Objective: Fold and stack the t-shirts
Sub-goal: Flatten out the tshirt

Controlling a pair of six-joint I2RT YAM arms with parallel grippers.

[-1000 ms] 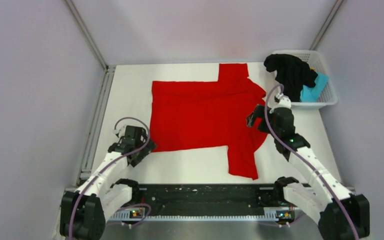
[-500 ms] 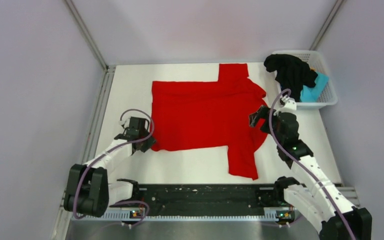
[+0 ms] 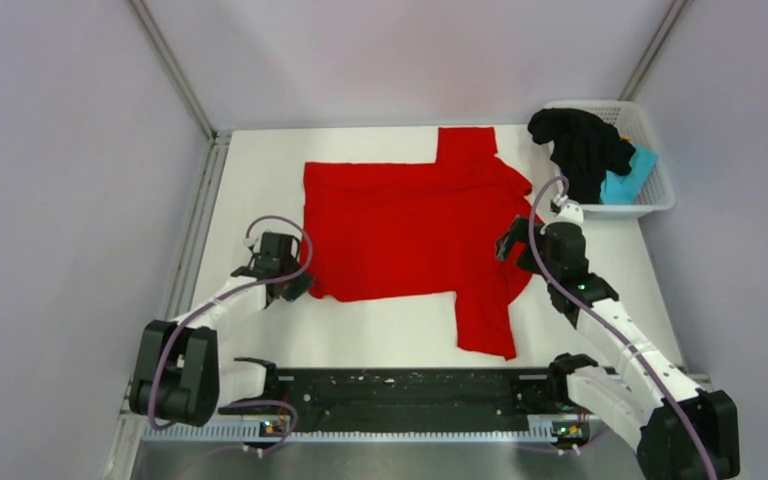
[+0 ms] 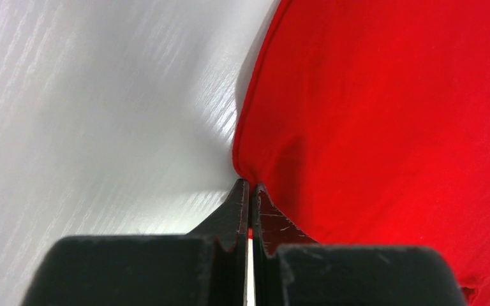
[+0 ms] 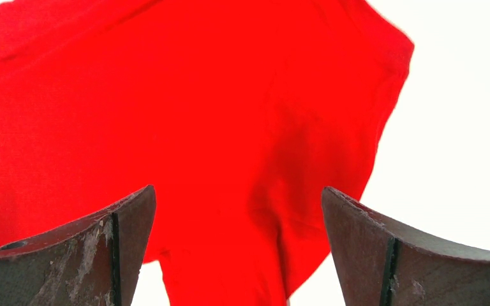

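Note:
A bright red t-shirt [image 3: 400, 230] lies spread flat on the white table, one sleeve toward the back and one toward the near edge. My left gripper [image 3: 303, 287] is at the shirt's near-left corner. In the left wrist view its jaws [image 4: 250, 185] are pressed together on the puckered edge of the red cloth [image 4: 389, 127]. My right gripper [image 3: 508, 240] hovers over the shirt's right side. It stands wide open [image 5: 237, 194] with red cloth [image 5: 198, 115] below it and nothing between its fingers. A black t-shirt [image 3: 580, 145] and a light teal t-shirt [image 3: 625, 180] lie crumpled in the basket.
The white lattice basket [image 3: 657, 130] stands at the table's back right corner, with the black shirt hanging over its back-left rim. A metal rail [image 3: 192, 250] runs along the table's left edge. Grey walls close in the back and sides.
My left gripper moved toward the back to the shirt's near-left corner and closed on the cloth. My right gripper shifted slightly over the shirt's right edge and stayed open.

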